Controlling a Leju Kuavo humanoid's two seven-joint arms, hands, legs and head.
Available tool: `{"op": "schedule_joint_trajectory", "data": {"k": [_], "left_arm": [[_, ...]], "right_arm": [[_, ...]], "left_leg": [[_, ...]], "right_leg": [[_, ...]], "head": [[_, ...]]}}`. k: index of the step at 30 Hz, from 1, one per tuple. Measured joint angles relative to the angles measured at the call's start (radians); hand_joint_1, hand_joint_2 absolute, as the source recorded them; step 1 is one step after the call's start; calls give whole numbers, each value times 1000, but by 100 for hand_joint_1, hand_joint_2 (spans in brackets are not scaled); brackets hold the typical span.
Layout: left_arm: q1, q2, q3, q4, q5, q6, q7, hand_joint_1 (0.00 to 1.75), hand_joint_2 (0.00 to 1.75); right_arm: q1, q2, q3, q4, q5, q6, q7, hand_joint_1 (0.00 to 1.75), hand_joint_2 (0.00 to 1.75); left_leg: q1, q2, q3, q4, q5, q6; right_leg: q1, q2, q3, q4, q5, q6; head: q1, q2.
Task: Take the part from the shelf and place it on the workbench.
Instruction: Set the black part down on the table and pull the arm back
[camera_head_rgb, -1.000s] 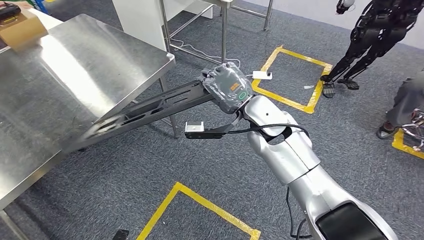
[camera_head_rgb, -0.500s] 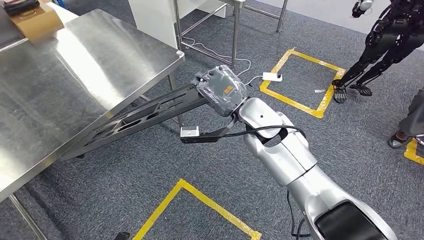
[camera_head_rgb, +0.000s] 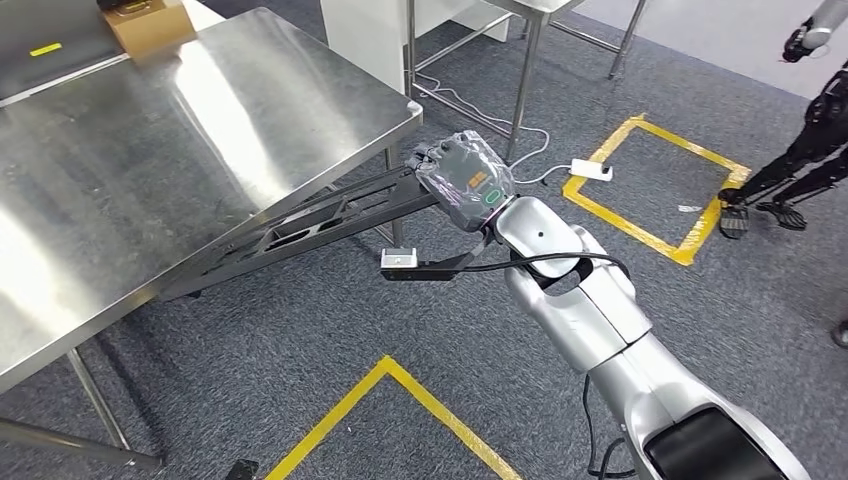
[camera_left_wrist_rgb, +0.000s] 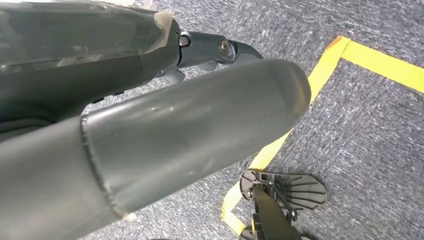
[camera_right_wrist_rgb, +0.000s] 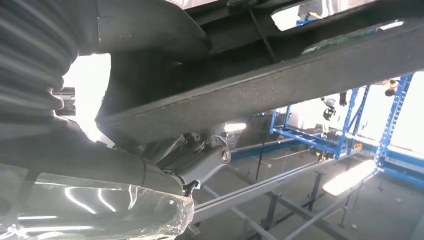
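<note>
The part (camera_head_rgb: 300, 225) is a long, flat black frame with cutouts. My right hand (camera_head_rgb: 465, 180) grips one end of it, out in front of my silver arm. The part slants down to the left, and its far end lies along the near edge of the steel workbench (camera_head_rgb: 150, 130); I cannot tell whether it touches. In the right wrist view the part (camera_right_wrist_rgb: 280, 80) runs close across my hand (camera_right_wrist_rgb: 75, 165). In the left wrist view my left hand (camera_left_wrist_rgb: 165, 130) hangs over the grey carpet with its fingers out and nothing in them.
A cardboard box (camera_head_rgb: 150, 20) sits at the workbench's far corner. Table legs (camera_head_rgb: 95, 400) stand below its near edge. Yellow tape squares (camera_head_rgb: 655, 180) mark the carpet, with a white power strip (camera_head_rgb: 590, 170) and cable nearby. A black humanoid robot (camera_head_rgb: 800, 130) stands far right. Blue racks (camera_right_wrist_rgb: 380, 130) lie beyond.
The whole picture has shifted right, so the camera has moved. The workbench now fills more of the left side. My right hand still grips the part, which lies closer along the bench edge.
</note>
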Motion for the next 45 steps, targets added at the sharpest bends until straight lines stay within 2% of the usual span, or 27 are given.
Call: {"op": "schedule_joint_trajectory", "data": {"k": [2,4,6,8,9,10,11,13,15,17,19,21,23,24,25,26,28,30,32,34,37,39,40,41,42,44,45], "left_arm": [[3,1,0,0,-1,2,0,0,0],[6,1,0,0,-1,2,0,0,0],[4,1,0,0,-1,2,0,0,0],[2,1,0,0,-2,2,2,0,0],[3,1,1,0,-2,2,4,0,0],[3,1,1,0,-4,2,6,0,0],[3,1,1,0,-6,2,7,0,0],[3,2,4,0,-10,1,9,0,0],[2,2,7,0,-13,-1,10,0,0],[2,3,9,0,-15,-3,11,0,0],[2,3,11,0,-18,-4,13,0,0],[0,2,13,0,-21,-5,13,0,0],[-2,2,14,0,-22,-5,13,0,0],[-1,2,15,0,-23,-5,14,0,0],[-1,1,15,0,-23,-6,14,0,0],[-1,0,15,0,-23,-6,15,0,0],[-1,-1,15,0,-24,-7,17,0,0],[-1,-1,16,0,-25,-6,19,0,0],[1,-1,16,0,-28,-6,21,0,0],[4,-1,16,0,-32,-6,24,0,0],[1,-3,16,0,-32,-5,24,0,0],[0,-3,16,0,-32,-5,24,0,0],[0,-3,16,0,-32,-5,24,0,0],[1,-3,16,0,-33,-5,24,0,0],[1,-3,16,0,-34,-4,24,0,0],[0,-3,17,0,-35,-2,23,0,0],[0,-2,17,0,-35,-1,22,0,0]], "right_arm": [[0,-2,0,1,1,0,0,173,175],[-1,-2,-1,1,2,0,0,173,175],[-1,-1,-1,1,4,0,0,173,175],[-1,-2,-1,2,10,-2,4,173,175],[0,-3,-1,4,16,-4,7,173,175],[-1,-4,-1,5,24,-6,11,173,175],[-1,-5,-1,7,31,-10,16,173,175],[-6,-8,-4,8,42,-16,23,173,175],[-20,-11,-11,8,46,-20,28,173,175],[-41,-13,-19,8,51,-18,30,173,175],[-67,-13,-28,8,58,-12,30,173,175],[-93,-16,-33,10,65,-2,29,173,175],[-111,-18,-35,14,71,10,30,173,175],[-117,-19,-35,16,74,15,30,173,175],[-124,-19,-35,19,76,20,30,173,175],[-133,-20,-35,22,78,24,30,173,175],[-153,-20,-35,25,78,29,30,173,175],[-166,-18,-36,27,77,34,31,173,175],[-174,-15,-36,29,79,37,32,173,175],[-181,-11,-34,31,84,38,33,173,175],[-190,-4,-31,33,88,38,32,173,175],[-190,-4,-29,37,88,38,32,173,175],[-190,-4,-29,39,88,38,33,173,175],[-190,-3,-28,40,87,38,33,173,175],[-191,-2,-28,42,87,38,34,173,175],[-192,0,-28,44,89,37,35,173,175],[-193,1,-28,46,90,37,35,173,175]], "left_leg": [[3,-10,-4,-2,3,-12],[6,2,-14,17,-12,-22],[7,35,-53,103,-64,-29],[8,55,-113,229,-120,-34],[8,58,-132,267,-128,-34],[8,61,-133,268,-118,-33],[8,64,-113,231,-91,-31],[2,86,-42,96,-32,-21],[-7,104,0,15,-11,-11],[-13,98,0,5,-12,-3],[-9,88,8,-8,-4,10],[-3,77,16,-20,3,22],[-3,62,16,-20,4,24],[-3,54,16,-20,4,24],[-3,45,16,-19,4,24],[-3,37,16,-17,3,23],[-1,22,15,-10,0,17],[-3,10,9,-3,-3,5],[-2,3,3,-2,-1,-6],[2,13,-3,8,-10,-15],[5,52,-57,126,-83,-28],[6,59,-109,236,-130,-32],[6,60,-128,272,-139,-32],[6,61,-133,282,-132,-32],[6,62,-120,255,-109,-30],[5,68,-51,121,-46,-22],[3,71,-20,61,-26,-18]], "right_leg": [[2,-5,4,-8,4,-13],[0,-15,6,-12,9,-27],[0,-27,10,-16,10,-40],[5,-38,10,-16,8,-45],[7,-45,11,-15,7,-46],[9,-51,11,-15,6,-46],[10,-57,13,-15,5,-47],[15,-66,16,-15,3,-48],[22,-74,15,-15,0,-44],[24,-83,15,-17,0,-38],[24,-79,9,-4,-11,-30],[21,-57,-30,80,-51,-30],[16,-41,-94,211,-98,-32],[14,-40,-117,254,-107,-28],[12,-39,-123,260,-101,-21],[9,-38,-110,226,-81,-11],[1,-25,-49,92,-25,5],[-2,-12,-7,3,6,3],[3,-14,-1,-8,11,-10],[0,-20,-1,-11,16,-23],[-1,-27,0,-13,19,-40],[2,-32,0,-13,18,-43],[3,-34,0,-13,18,-43],[4,-36,0,-13,17,-43],[4,-37,1,-13,17,-43],[5,-39,3,-13,17,-43],[9,-39,2,-13,16,-42]], "head": [[-2,0],[-4,0],[-9,0],[-13,0],[-13,0],[-13,0],[-13,0],[-13,0],[-12,0],[-12,0],[-11,0],[-8,0],[-5,0],[-4,0],[-4,0],[-4,0],[-3,0],[-3,0],[-2,0],[-4,0],[-11,0],[-11,0],[-11,0],[-11,0],[-11,0],[-12,0],[-11,0]]}}
